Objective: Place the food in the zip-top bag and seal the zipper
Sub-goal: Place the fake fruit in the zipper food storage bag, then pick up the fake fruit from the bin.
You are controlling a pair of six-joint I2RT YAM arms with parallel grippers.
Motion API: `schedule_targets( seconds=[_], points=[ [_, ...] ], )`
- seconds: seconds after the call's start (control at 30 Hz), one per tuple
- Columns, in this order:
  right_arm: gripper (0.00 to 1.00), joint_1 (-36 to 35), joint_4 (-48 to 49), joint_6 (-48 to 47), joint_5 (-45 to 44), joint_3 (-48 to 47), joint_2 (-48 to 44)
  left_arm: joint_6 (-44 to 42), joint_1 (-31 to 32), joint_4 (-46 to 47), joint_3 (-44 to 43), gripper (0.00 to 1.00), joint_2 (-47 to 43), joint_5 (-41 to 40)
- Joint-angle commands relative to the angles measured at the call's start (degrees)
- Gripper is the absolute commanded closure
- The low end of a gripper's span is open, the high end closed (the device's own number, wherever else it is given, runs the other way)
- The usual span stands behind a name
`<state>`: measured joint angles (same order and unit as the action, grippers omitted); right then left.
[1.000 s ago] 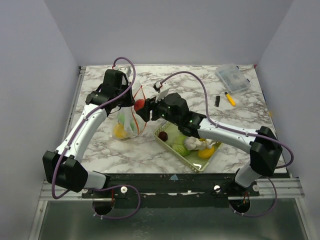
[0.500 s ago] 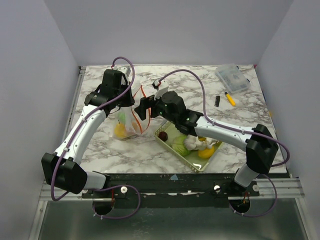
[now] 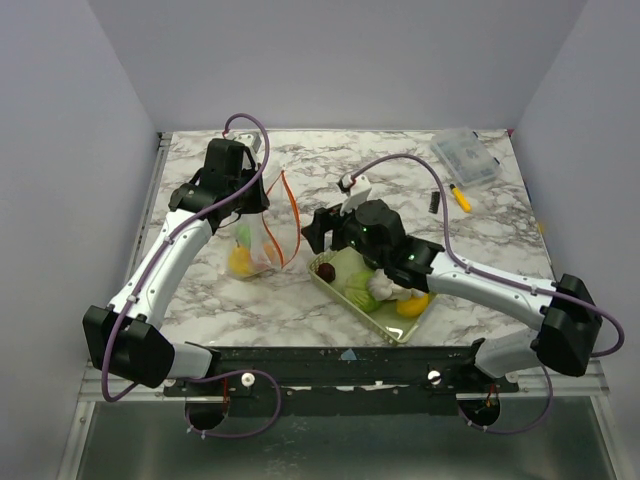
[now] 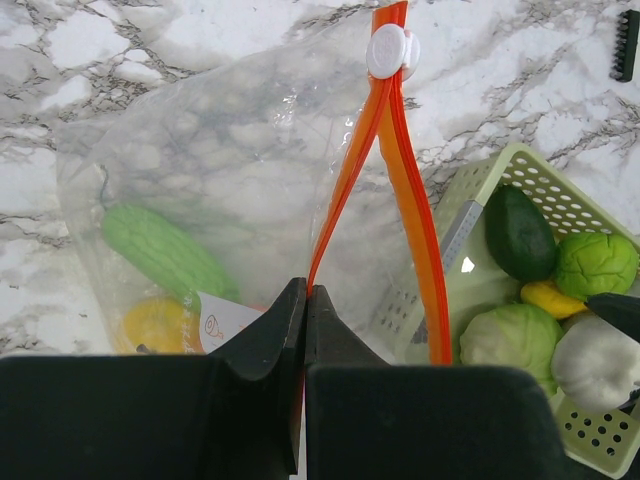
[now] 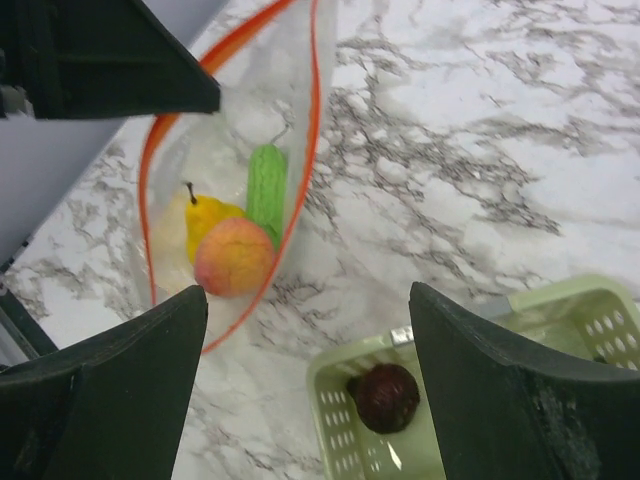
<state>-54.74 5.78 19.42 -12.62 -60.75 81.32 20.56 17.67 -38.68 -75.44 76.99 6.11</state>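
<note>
Nearest the arm bases, the basket (image 5: 330,400) holds unbagged food (image 4: 500,338). Above it the right end effector (image 3: 318,230) hangs apart and empty; next, I reckon, it picks the dark purple fruit (image 5: 387,397). Beyond, the left end effector (image 4: 305,300) clamps the zipper (image 4: 350,190), holding the zip-top bag (image 4: 230,170) open.

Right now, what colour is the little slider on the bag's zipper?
White slider on an orange zipper; clearest in the left wrist view.

- Setting: a robot test cell in a lab.
- 3 plain grey walls (image 3: 70,150) box in a marble-pattern table (image 3: 330,160).
- 2 robot arms (image 3: 165,260) are bolted to a metal rail (image 3: 340,365), with purple cables (image 3: 395,158) exposed.
- The food (image 3: 358,280) is plastic toys.
</note>
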Motion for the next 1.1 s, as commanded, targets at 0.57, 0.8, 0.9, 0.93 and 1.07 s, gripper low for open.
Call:
schedule_targets(
  seconds=[0.57, 0.8, 0.9, 0.93, 1.07],
  points=[
    [0.35, 6.7, -11.5, 6.4, 10.8, 6.4, 4.2, -0.6, -0.4, 0.6, -0.4, 1.0, 0.4, -1.2],
    [0.35, 8.5, -12.1, 7.5, 15.6, 5.6, 9.0, -0.6, -0.4, 0.6, -0.4, 1.0, 0.4, -0.9],
    [0.35, 8.8, -12.0, 7.6, 17.2, 4.8, 11.8, -0.6, -0.3, 0.6, -0.4, 1.0, 0.4, -1.0],
    [0.35, 8.8, -12.0, 7.8, 17.8, 4.4, 12.6, -0.7, -0.4, 0.7, -0.4, 1.0, 0.3, -0.9],
    [0.35, 8.8, -12.1, 7.9, 19.5, 3.6, 15.9, -0.7, -0.4, 0.6, -0.4, 1.0, 0.3, -1.0]
  ],
)
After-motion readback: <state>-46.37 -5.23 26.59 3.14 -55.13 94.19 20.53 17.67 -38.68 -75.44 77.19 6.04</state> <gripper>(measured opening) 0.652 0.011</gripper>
